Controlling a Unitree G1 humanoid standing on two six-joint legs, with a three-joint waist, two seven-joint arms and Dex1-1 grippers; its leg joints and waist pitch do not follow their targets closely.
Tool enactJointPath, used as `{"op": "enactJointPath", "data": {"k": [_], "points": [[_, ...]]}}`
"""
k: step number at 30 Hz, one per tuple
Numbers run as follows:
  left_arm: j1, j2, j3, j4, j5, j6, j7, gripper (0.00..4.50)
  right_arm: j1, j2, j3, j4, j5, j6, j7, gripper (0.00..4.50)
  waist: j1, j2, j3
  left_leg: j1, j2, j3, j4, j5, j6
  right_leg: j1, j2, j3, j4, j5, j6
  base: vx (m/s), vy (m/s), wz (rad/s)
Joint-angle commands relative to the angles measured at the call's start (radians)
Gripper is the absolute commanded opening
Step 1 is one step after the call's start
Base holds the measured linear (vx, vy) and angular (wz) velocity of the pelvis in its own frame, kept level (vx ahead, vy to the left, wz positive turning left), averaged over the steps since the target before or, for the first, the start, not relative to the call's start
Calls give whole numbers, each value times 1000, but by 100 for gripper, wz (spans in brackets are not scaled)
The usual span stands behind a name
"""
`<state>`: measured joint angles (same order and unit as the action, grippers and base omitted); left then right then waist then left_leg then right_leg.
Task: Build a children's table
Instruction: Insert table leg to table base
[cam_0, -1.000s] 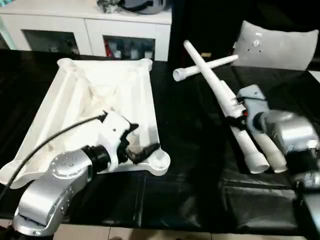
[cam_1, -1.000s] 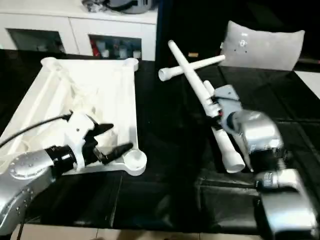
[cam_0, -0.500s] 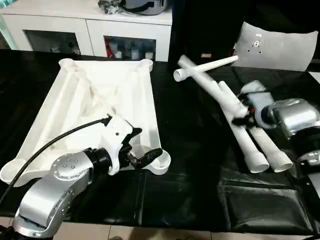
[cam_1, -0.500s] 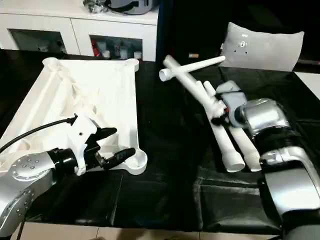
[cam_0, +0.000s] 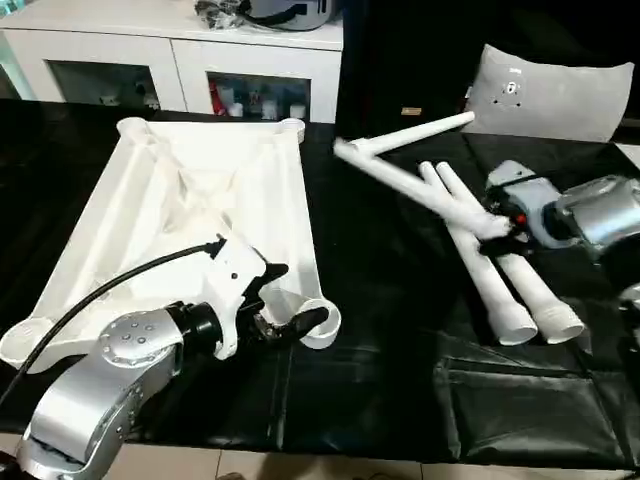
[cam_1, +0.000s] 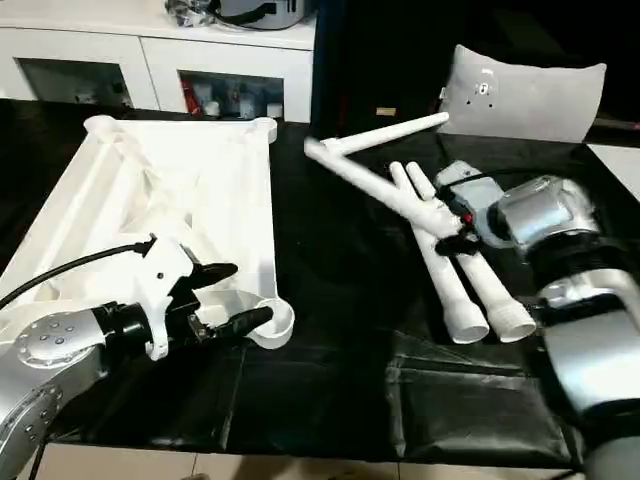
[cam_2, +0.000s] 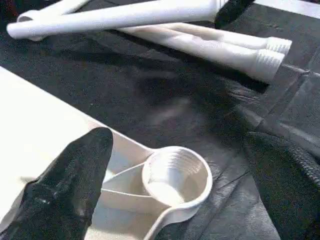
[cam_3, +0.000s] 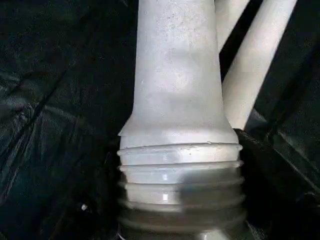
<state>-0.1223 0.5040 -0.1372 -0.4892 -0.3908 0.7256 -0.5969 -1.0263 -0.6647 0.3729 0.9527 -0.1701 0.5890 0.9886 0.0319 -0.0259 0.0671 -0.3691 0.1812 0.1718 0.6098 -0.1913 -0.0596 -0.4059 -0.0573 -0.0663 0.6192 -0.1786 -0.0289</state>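
Since the earlier frame, the right end effector (cam_0: 497, 228) has swung its clamped leg (cam_0: 405, 181) lower. Left end effector (cam_0: 290, 300), fingers apart, straddles the inverted table top (cam_0: 190, 200) at its near corner socket (cam_2: 176, 175). No legs fitted; all four remain.

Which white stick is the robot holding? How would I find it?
Start at the big white tabletop lying upside down on the black table. To its right lie four white legs. The held leg lies across two others, its thick end in the right gripper, its thin end pointing toward the tabletop.

No readable text, label or number shows anywhere.
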Motion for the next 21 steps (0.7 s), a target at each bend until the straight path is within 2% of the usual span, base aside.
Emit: {"op": "enactJointPath", "data": {"k": [1, 4, 5, 6, 11, 15, 21], "points": [[-2, 6, -11, -24, -2, 9, -7, 450, -37, -16, -55, 0, 14, -20, -19, 280, 0, -7, -64, 3, 41, -8, -52, -187, 33, 51, -66, 49, -76, -297, -205, 0, 0, 0], [-6, 6, -13, -20, -2, 8, -9, 450, -53, -19, -79, 18, 26, -33, -41, 280, -2, -6, -63, 2, 40, -9, -52, -199, 30, 50, -66, 47, -77, -315, -203, 0, 0, 0], [-9, 7, -14, -18, -2, 7, -11, 450, -59, -21, -94, 25, 39, -48, -49, 280, -2, -2, -63, 2, 39, -10, -52, -207, 27, 49, -66, 46, -78, -325, -202, 0, 0, 0], [-10, 7, -15, -16, -3, 6, -13, 450, -65, -22, -118, 28, 59, -65, -56, 280, -3, -4, -63, 4, 40, -9, -51, -217, 27, 47, -67, 47, -80, -335, -199, 0, 0, 0], [-14, 10, -17, -14, -6, 6, -18, 450, -84, -15, -150, 78, 52, -64, -124, 280, -3, -1, -63, 4, 38, -10, -51, -225, 23, 46, -64, 45, -79, -339, -198, 0, 0, 0], [-21, 11, -19, -10, -7, 8, -26, 450, -91, 1, -140, 155, 5, -87, -245, 280, -3, 3, -61, 6, 36, -10, -51, -244, 7, 42, -63, 44, -81, -347, -202, 0, 0, 0], [-23, 15, -18, -13, -15, 12, -34, 450, -87, 17, -115, 209, -40, -139, -330, 280, -4, 0, -63, 0, 36, -10, -50, -229, 8, 47, -64, 45, -74, -313, -203, 0, 0, 0]]}}
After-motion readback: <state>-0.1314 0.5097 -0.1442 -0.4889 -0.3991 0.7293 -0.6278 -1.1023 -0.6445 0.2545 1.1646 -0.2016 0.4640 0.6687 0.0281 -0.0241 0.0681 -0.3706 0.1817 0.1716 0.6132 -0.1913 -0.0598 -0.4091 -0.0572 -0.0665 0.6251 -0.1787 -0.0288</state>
